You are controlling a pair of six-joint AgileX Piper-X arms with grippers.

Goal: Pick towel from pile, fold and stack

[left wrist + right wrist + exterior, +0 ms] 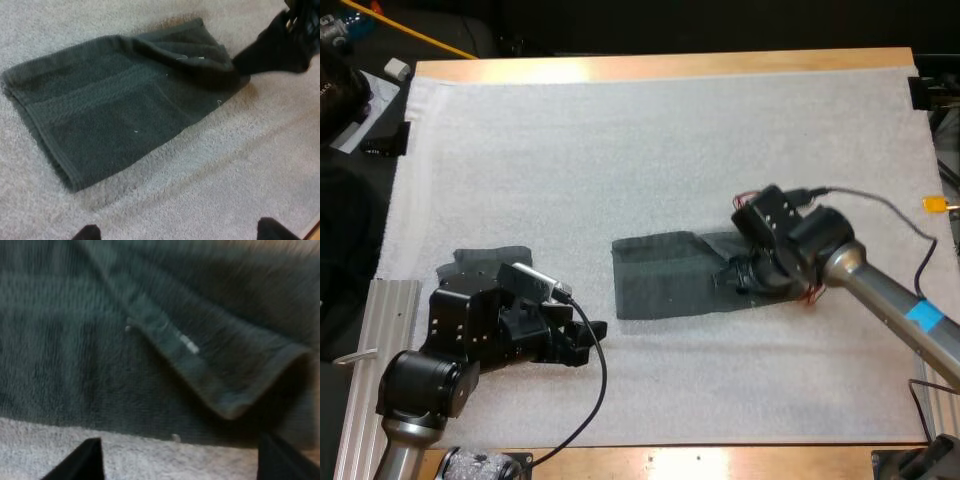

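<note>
The far half of the mat [650, 130] lies bare from left edge to right edge, so either arm of mine can pass there; the folded towel [660, 275] lies flat mid-mat, low enough to cross above; my right gripper [745, 278] sits at its right end, fingers spread, and that arm bars the mat's right side; my left gripper [588, 338], fingers apart, hangs near the near left corner, bare mat between it and the towel; a second dark towel [485, 257] lies by the left edge, beside my left arm.
</note>
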